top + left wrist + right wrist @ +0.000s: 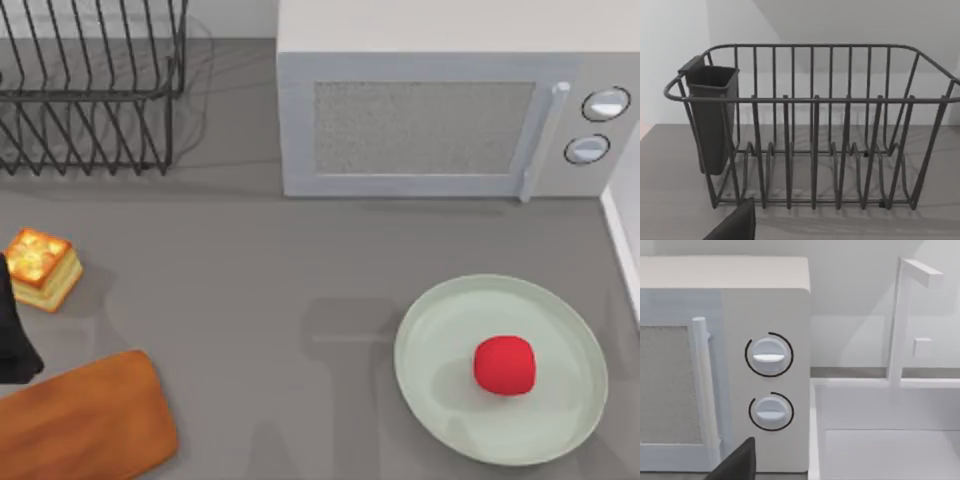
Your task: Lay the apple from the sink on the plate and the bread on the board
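The apple (504, 365) sits on the plate (430, 330), a little right of the plate's middle, at the table's (260, 300) lower right in the top view. The bread (42, 269) lies on the bare table near the left edge, toasted side up, apart from the board (85, 420), which lies at the lower left corner with its far end cut off by the picture's edge. The bread is just above the board's upper end, with a strip of table between them.

A dark piece of the left arm (14, 335) shows at the left edge of the top view, between the bread and the board, just beside the bread's lower left corner. Whether its fingers are spread or pressed together, I cannot tell. The left wrist view faces the wire dish rack (815, 125), with a dark cutlery cup (710, 117) hung on one end; a dark sliver of the left gripper (735, 225) shows at the picture's lower edge.

The right wrist view faces the microwave (765, 300), its two knobs (769, 355) and door handle (702, 385), with the white sink (880, 440) and tap (897, 325) just beside it. A dark sliver of the right gripper (737, 462) shows there too; its fingers' state cannot be told.
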